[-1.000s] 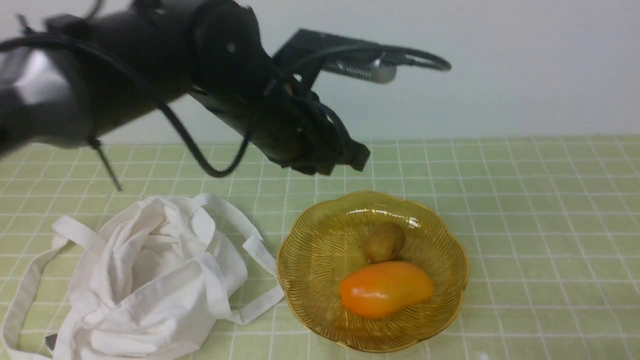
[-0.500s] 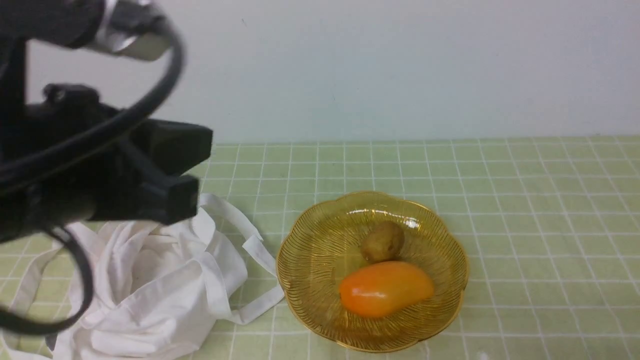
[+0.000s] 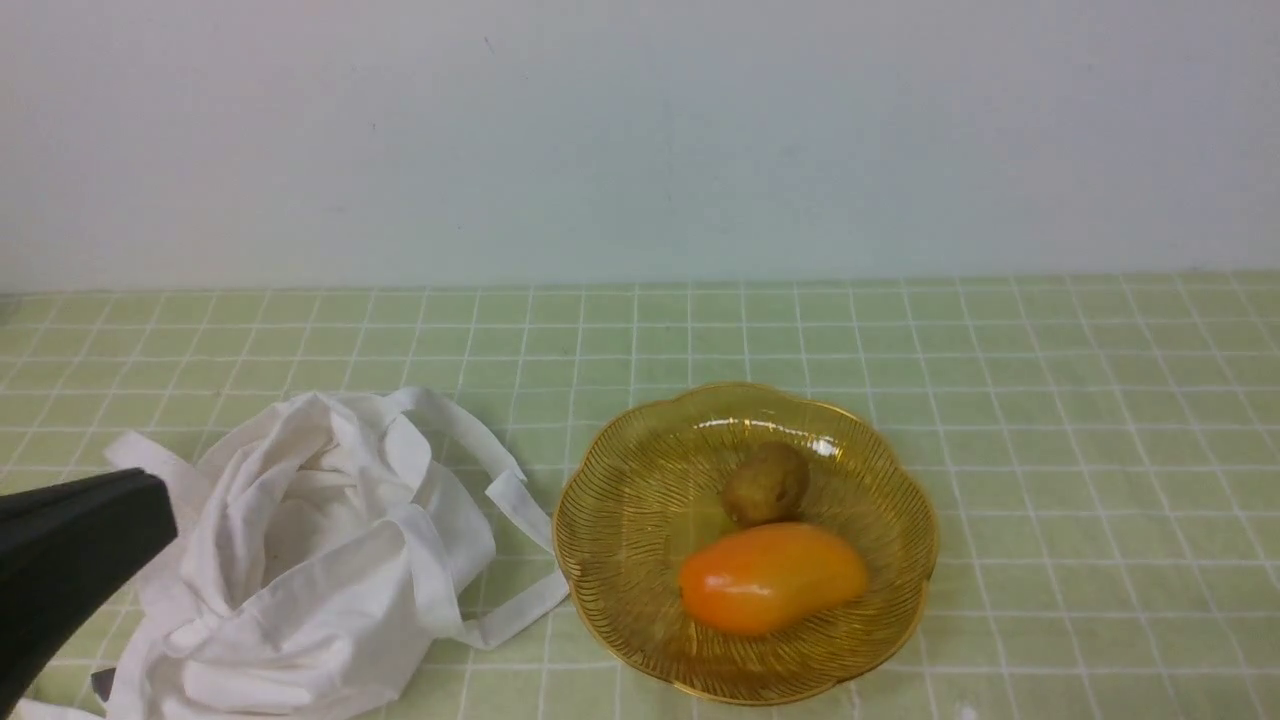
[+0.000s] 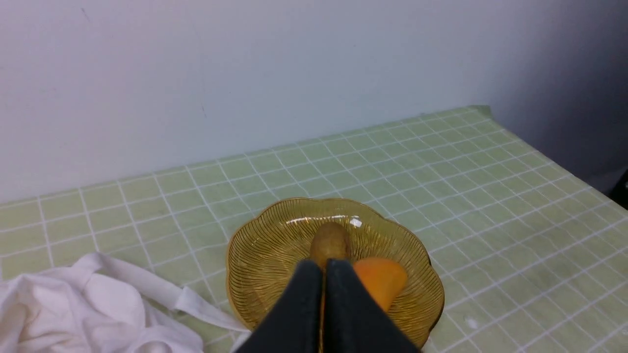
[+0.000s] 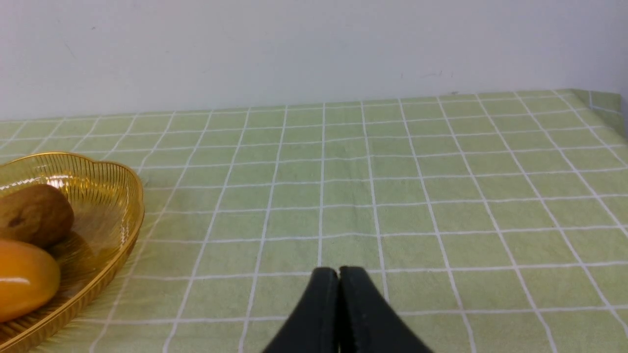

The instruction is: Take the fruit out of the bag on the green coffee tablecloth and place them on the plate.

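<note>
change: left arm has pulled back from above the plate (image 3: 905, 520) to lower left of frame | left hand (image 4: 324, 274) pressed closed, empty | right hand (image 5: 338, 279) closed, empty | fruit (image 3: 766, 484) in plate beside orange fruit (image 3: 772, 577) | bag (image 3: 300, 560) slumped at left on green coffee tablecloth (image 3: 1080, 420) | task looks finished

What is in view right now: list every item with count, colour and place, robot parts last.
plate: one, amber glass, on the cloth right of the bag.
fruit: one, brownish-tan, in the plate, behind the mango-shaped fruit.
mango-shaped fruit: one, glossy orange, in the plate, nearer the camera.
bag: one, white, crumpled on the cloth, left.
tablecloth: one, pale green, white grid.
wall: pale, behind.
left gripper: black, shut, empty.
right gripper: black, shut, empty.
</note>
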Available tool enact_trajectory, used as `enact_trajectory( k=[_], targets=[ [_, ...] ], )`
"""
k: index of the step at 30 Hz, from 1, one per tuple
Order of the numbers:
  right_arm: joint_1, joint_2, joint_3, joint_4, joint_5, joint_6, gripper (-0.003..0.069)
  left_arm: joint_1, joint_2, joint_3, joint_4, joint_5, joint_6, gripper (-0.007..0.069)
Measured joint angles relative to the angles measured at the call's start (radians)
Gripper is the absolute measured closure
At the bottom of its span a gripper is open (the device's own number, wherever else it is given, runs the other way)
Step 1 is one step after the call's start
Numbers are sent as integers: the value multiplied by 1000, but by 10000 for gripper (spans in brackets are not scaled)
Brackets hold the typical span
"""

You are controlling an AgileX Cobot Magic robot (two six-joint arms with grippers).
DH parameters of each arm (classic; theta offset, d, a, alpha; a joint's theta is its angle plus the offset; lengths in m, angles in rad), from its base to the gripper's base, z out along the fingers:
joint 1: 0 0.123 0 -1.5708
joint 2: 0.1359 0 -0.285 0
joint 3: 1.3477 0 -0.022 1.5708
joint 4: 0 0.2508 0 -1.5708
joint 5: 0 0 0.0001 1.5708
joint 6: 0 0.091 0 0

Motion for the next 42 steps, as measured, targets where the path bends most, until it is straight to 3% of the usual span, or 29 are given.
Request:
enact_trajectory(
  k=[15, 20, 25, 29, 35, 42],
  targets=[
    [0, 0, 0, 0, 0, 0, 669, 24, -132, 54, 135, 5, 9, 632],
    [0, 0, 0, 0, 0, 0, 669, 175, -238, 224, 119, -64, 9, 632],
    [0, 0, 0, 0, 0, 0, 669, 423, -387, 481, 99, -168, 9, 632],
    [0, 0, 0, 0, 0, 0, 669, 518, -408, 608, 99, -187, 9, 632],
    [0, 0, 0, 0, 0, 0, 669, 544, -408, 682, 100, -176, 17, 632],
    [0, 0, 0, 0, 0, 0, 669, 545, -408, 682, 53, -176, 112, 632]
  ],
)
